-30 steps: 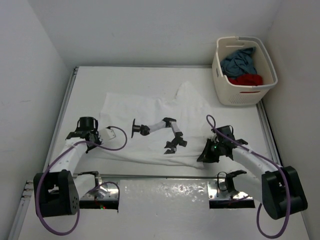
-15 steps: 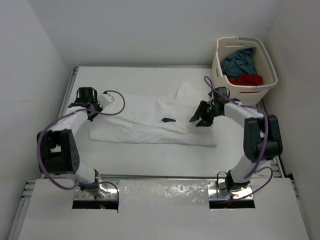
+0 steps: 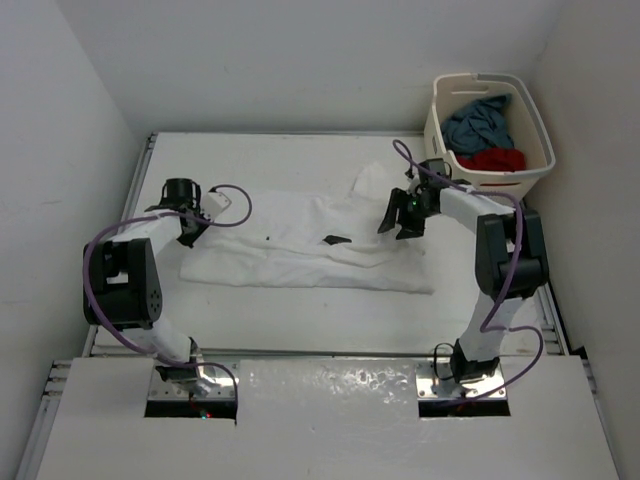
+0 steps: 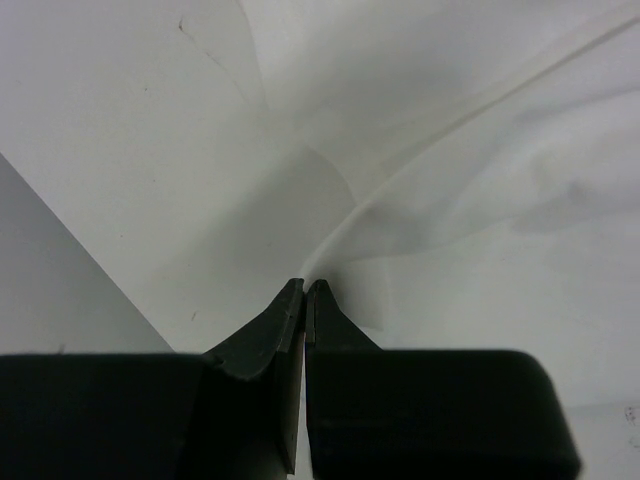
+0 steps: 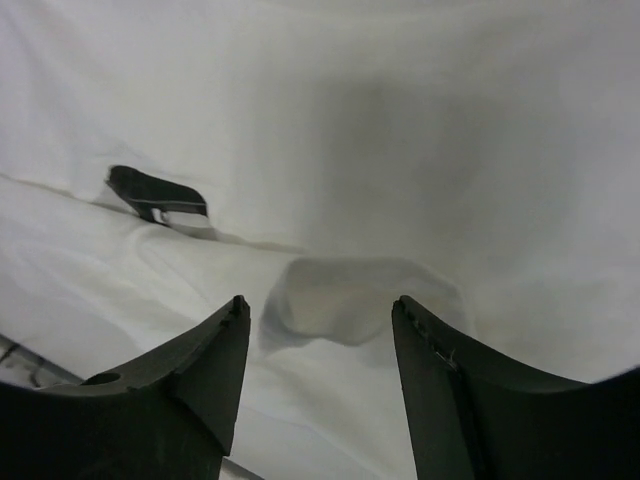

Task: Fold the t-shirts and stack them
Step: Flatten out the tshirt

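A cream plastic laundry basket [image 3: 487, 190] is seen at the far right corner of a white table [image 3: 290, 160].

Bright, even overhead light floods the white table [image 3: 300, 310], with glare glinting off the shiny metal strip [image 3: 330, 385] in front. Wrist views are dimmer: soft grey shadows pool on the white shirt [image 5: 400, 150], near edges blurred.
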You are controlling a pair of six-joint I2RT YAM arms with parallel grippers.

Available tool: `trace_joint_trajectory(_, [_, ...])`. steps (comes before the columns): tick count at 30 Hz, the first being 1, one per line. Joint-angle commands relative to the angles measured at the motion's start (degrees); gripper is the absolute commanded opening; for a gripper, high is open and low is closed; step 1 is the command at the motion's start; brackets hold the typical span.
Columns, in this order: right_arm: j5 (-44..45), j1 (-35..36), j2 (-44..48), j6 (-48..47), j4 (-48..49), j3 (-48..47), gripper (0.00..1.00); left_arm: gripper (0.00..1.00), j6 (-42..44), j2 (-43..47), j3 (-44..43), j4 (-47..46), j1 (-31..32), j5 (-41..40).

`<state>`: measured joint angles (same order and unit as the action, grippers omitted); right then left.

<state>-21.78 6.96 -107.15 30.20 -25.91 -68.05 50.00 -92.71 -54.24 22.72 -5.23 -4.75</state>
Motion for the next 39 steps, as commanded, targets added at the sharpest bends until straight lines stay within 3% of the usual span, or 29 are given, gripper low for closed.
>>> trace_joint_trajectory(1, [6.12,0.42,4.75,-12.41,-4.06,-2.17,0.58,0.00,-1.48,2.00,0.36,-2.06,0.40,1.41])
trace_joint_trajectory(6, [12.45,0.33,7.31,-16.57,-8.71,-6.48,0.57,0.00,-1.92,1.30,-0.87,-1.45,0.40,1.50])
trace_joint_trajectory(9, [12.73,0.25,8.98,-15.08,-8.20,-3.42,0.30,0.00,-1.83,1.39,-0.87,-1.45,0.40,1.15])
trace_joint_trajectory(10, [12.55,0.33,9.76,-13.16,-7.49,-2.01,0.13,0.00,-1.83,1.39,-0.87,-1.45,0.40,1.15])
trace_joint_trajectory(12, [11.94,0.42,10.12,-10.35,-6.09,1.51,0.08,0.00,-1.83,1.48,-0.69,-1.45,0.40,1.15])
trace_joint_trajectory(13, [11.68,0.42,10.04,-9.64,-5.65,2.39,0.09,0.00,-1.83,1.48,-0.61,-1.45,0.40,1.06])
trace_joint_trajectory(17, [12.29,0.95,9.24,-7.96,-4.77,5.12,0.27,0.00,-1.92,1.48,-0.34,-1.54,0.40,0.80])
trace_joint_trajectory(24, [11.41,1.39,5.74,-7.69,-3.88,3.81,0.35,0.00,-1.48,2.00,0.36,-1.62,0.40,0.62])
trace_joint_trajectory(34, [12.64,1.91,0.63,-7.78,-2.30,2.23,0.36,0.00,-1.22,2.97,0.98,-1.98,0.40,0.71])
trace_joint_trajectory(39, [14.56,2.79,-0.77,-8.40,-2.21,-0.06,0.30,0.00,-1.13,2.97,1.24,-1.98,0.40,0.45])
